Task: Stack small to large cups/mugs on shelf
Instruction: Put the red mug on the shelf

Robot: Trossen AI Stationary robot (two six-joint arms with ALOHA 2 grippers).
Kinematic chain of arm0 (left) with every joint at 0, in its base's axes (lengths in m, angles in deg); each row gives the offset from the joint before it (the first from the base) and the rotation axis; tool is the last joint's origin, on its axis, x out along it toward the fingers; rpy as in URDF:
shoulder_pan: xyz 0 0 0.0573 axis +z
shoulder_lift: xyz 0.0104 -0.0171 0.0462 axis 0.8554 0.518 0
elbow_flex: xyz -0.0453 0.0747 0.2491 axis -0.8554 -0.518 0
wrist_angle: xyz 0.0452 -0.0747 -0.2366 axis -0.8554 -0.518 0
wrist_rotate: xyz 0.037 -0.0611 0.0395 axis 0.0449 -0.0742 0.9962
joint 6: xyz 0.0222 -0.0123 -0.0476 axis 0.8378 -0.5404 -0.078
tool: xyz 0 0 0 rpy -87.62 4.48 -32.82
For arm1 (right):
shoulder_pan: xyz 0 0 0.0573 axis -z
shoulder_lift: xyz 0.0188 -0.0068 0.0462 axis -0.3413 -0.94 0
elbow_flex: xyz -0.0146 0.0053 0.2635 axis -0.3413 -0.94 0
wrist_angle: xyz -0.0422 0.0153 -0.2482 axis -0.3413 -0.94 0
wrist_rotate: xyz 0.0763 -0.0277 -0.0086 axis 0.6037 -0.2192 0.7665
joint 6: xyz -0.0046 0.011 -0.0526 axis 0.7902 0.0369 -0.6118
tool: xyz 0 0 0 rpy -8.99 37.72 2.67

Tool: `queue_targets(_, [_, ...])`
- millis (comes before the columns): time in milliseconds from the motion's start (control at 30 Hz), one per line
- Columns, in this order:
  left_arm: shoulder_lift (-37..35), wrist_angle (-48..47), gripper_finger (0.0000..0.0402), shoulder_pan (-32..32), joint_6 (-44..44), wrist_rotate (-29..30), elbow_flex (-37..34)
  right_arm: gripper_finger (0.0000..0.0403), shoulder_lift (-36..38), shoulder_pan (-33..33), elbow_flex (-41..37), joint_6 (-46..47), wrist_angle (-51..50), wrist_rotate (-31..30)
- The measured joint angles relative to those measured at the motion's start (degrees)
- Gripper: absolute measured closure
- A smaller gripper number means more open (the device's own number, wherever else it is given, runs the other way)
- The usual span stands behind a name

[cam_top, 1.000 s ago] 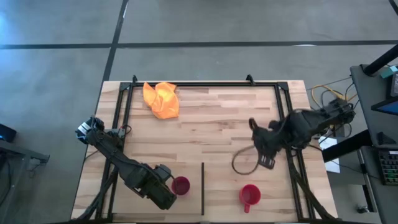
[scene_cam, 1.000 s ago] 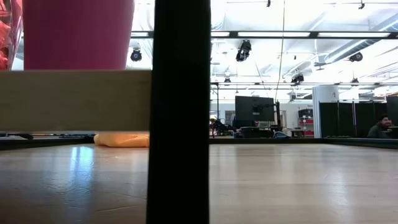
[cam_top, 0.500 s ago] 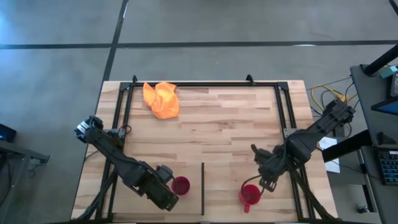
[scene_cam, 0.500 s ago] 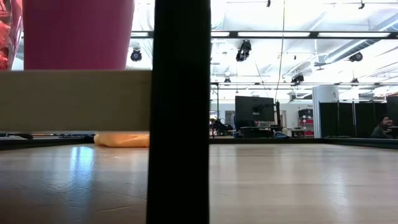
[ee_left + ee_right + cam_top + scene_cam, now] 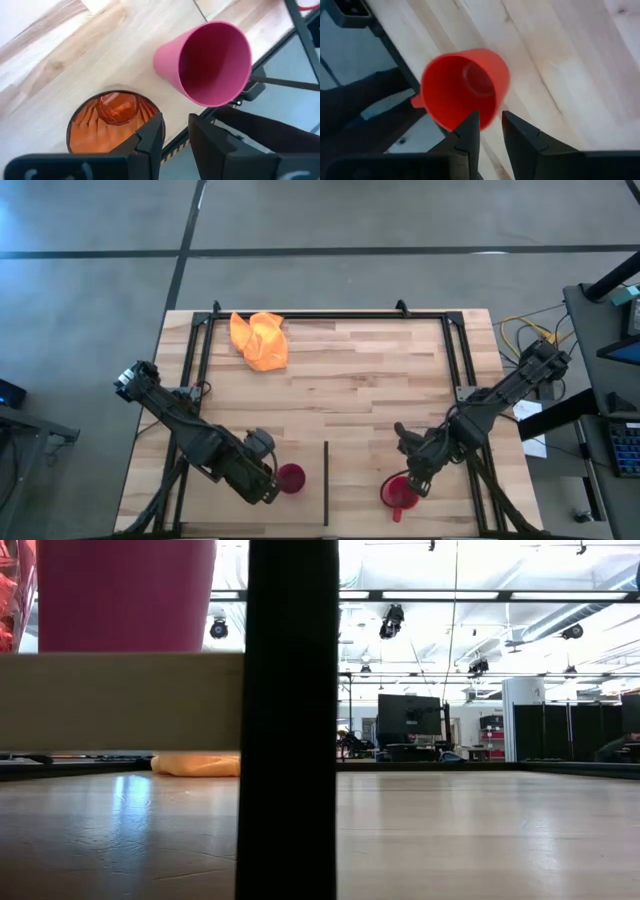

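Cups sit along the lower edge of the high view, on the wooden surface (image 5: 360, 380). The magenta cup (image 5: 291, 478) stands lower left of centre, just left of a thin dark divider (image 5: 326, 482). The left claw (image 5: 268, 486) is right beside it, at the end of an arm reaching in from the left edge. In the left wrist view that cup (image 5: 207, 62) shows its open mouth, and an orange patterned tumbler (image 5: 112, 125) stands near it, just ahead of the fingertips (image 5: 152, 132); these sit a narrow gap apart with nothing between them.

The red mug (image 5: 397, 493) stands lower right of centre, its handle toward the bottom edge. The right claw (image 5: 412, 480) hangs over the mug's rim. In the right wrist view the mug (image 5: 465, 87) lies just past the fingers (image 5: 470, 130), which stand slightly apart and do not clamp it.

An orange cloth (image 5: 260, 339) lies crumpled in the upper left of the surface, well apart from the cups. In the low view the magenta cup (image 5: 125, 595) rests on a pale shelf board (image 5: 120, 700) at upper left.
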Motion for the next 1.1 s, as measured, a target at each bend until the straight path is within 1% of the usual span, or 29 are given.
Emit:
queue_targets(133, [-0.67, 0.01, 0.0323, 0.0, 1.69, -0.02, 0.0, 0.0326, -0.29, -0.13, -2.31, 1.22, 1.42, 0.0])
queue_targets(267, [-1.37, -0.08, 0.0323, 0.0, 2.62, -0.04, 0.0, 0.0326, -1.6, -0.37, -2.91, 2.0, 2.04, -0.02])
queue_targets(367, [-1.84, -0.62, 0.0323, 0.0, 3.8, -0.09, 0.0, 0.0326, -2.76, -0.39, -2.85, 1.97, 4.33, 0.0])
queue_targets(600, [-3.21, -1.11, 0.0323, 0.0, 5.23, -0.11, -0.07, 0.0326, -7.47, -0.39, -0.29, -0.7, 3.84, -0.35])
queue_targets(800, [-4.04, -1.09, 0.0323, 0.0, 5.3, -0.08, -0.07, 0.0326, -12.31, -0.39, 2.51, -1.34, -1.91, -0.46])
queue_targets(1100, [-4.24, -1.22, 0.0323, 0.07, 5.6, -0.04, -0.07, 0.0327, -16.61, -0.37, 5.47, -4.53, -1.85, -0.53])
